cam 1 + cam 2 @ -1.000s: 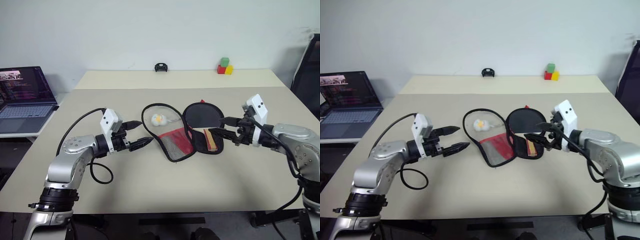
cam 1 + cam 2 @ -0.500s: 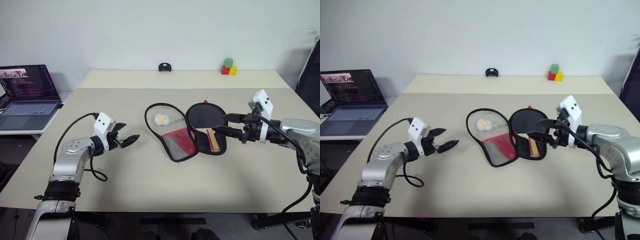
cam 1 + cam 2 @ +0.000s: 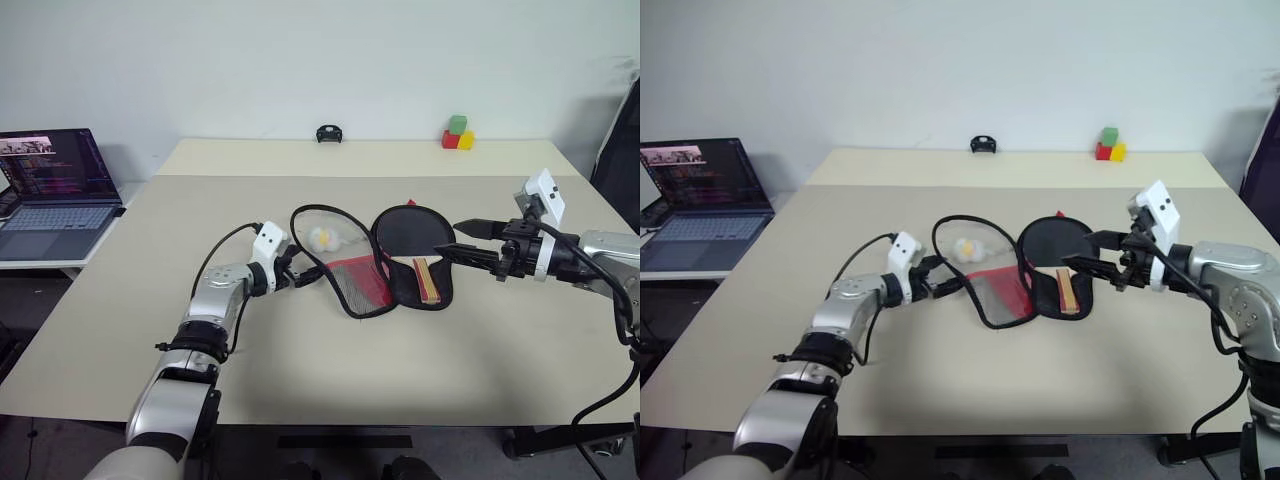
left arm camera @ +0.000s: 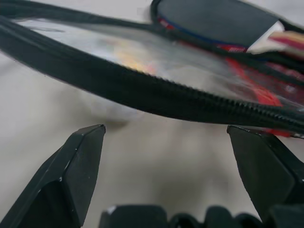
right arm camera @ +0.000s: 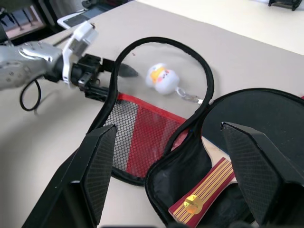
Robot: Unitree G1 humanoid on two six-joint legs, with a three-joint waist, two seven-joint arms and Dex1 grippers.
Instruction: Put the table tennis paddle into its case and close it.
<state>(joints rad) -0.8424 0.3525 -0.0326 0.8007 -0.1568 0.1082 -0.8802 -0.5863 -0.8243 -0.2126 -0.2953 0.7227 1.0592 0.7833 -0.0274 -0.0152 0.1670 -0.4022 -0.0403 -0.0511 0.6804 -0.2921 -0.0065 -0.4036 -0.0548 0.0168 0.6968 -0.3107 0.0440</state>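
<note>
My left gripper [image 3: 300, 277] is hovering with its two black fingers spread wide and nothing between them, pointing toward three o'clock in the head view at the open flap of the paddle-shaped black-and-red fabric case [image 3: 352, 284]. That flap, with its black mesh pocket over red cloth and its black zipper edge, is tilted up off the beige table [image 3: 300, 370], and its rim is running across just ahead of my fingertips [image 4: 80, 161] in the left wrist view. The case is lying opened like a book, its hinge running roughly from twelve to six o'clock; the other half is lying at three o'clock of the flap and is cradling the table tennis paddle with the round black rubber face and striped wooden handle [image 3: 412, 235]. The paddle's long axis is running from twelve to six o'clock, handle toward six. My right gripper [image 3: 468, 243] is waiting, likewise open and empty, at three o'clock of the paddle, beside the case half and apart from it. The small white-and-yellow ball charm [image 3: 319, 237] is resting on the table inside the loop of the zipper edge, at twelve o'clock of the mesh. I am judging the left gripper to be the nearer one to the flap, which would have to swing toward three o'clock over the paddle.
</note>
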